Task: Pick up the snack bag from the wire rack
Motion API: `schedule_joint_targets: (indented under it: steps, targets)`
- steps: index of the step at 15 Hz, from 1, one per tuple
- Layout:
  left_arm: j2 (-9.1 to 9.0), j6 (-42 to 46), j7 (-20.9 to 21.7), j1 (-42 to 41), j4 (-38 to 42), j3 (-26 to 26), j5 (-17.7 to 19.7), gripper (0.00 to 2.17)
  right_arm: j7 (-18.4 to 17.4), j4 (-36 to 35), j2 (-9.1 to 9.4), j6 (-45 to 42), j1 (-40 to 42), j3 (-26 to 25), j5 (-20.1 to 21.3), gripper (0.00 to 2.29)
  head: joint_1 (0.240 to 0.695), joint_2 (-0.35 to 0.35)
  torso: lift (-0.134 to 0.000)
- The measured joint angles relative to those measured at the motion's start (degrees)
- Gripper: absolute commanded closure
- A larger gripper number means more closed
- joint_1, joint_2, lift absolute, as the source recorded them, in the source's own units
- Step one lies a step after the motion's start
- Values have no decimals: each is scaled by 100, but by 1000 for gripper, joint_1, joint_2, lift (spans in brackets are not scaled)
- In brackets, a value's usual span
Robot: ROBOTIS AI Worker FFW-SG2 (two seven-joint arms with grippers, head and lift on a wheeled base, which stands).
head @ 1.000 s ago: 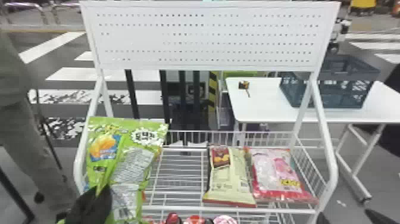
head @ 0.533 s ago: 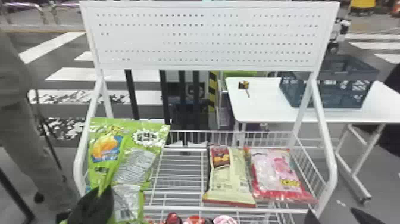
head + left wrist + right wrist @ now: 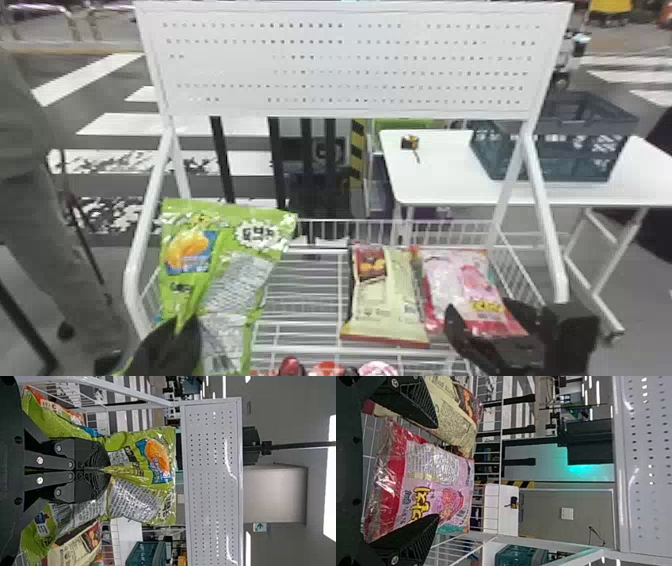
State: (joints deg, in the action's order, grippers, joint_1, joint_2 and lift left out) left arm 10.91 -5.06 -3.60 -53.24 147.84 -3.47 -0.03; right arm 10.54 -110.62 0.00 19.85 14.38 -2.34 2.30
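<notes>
The pink-and-red snack bag (image 3: 462,280) lies on the right side of the wire rack (image 3: 310,349), its long axis running mostly front to back with a slight slant. The right gripper (image 3: 437,471) is the nearer one, at the bag's front end, fingers spread wide. The bag extends ahead of that gripper, away from the robot, its near part between the two fingers. One finger is by the side facing the cream snack bag (image 3: 385,300), the other over the outer side.

At the rack's left, the left gripper (image 3: 107,470) is closed on a fold of a green snack bag (image 3: 235,270), which stands roughly upright; whether its bottom clears the shelf cannot be told. The likely next step is closing the right gripper on the pink-and-red bag, lined up so the inner finger does not catch the cream one.
</notes>
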Motion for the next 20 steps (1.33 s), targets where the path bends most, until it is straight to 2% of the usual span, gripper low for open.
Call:
schedule_joint_targets:
  steps: [4, 5, 6, 7, 8, 9, 10, 17, 20]
  targets:
    - [18, -15, 0, 37, -11, 18, -2, 1754, 8, 1042, 0, 198, -854, -170, 212, 140, 499, 0, 0]
    - [26, -22, 0, 41, -15, 32, 1, 1757, 23, 1267, 0, 261, -1003, -232, 215, 218, 499, 0, 0]
    - [31, -25, 1, 42, -18, 42, 2, 1754, 60, 1446, 0, 320, -1117, -287, 204, 404, 499, 0, 0]
    - [33, -29, 6, 45, -20, 43, 3, 1757, 112, 1531, 0, 370, -1172, -323, 177, 765, 499, 0, 0]
    - [33, -39, 8, 62, -25, 37, 4, 1757, 168, 1554, 0, 429, -1196, -344, 148, 1548, 499, 0, 0]
    - [30, -55, 7, 84, -31, 24, 4, 1757, 192, 1522, 0, 522, -1196, -346, 130, 2172, 499, 0, 0]
    - [28, -64, 4, 99, -34, 14, 4, 1757, 196, 1462, 0, 617, -1183, -339, 119, 2253, 499, 0, 0]
    - [25, -97, 0, 93, -35, 2, 3, 1754, 60, 1054, 0, 871, -970, -284, 68, 2250, 499, 0, 0]
    - [25, -103, 0, 79, -28, -4, 3, 1757, -88, 566, 0, 802, -736, -205, 12, 2250, 499, 0, 0]
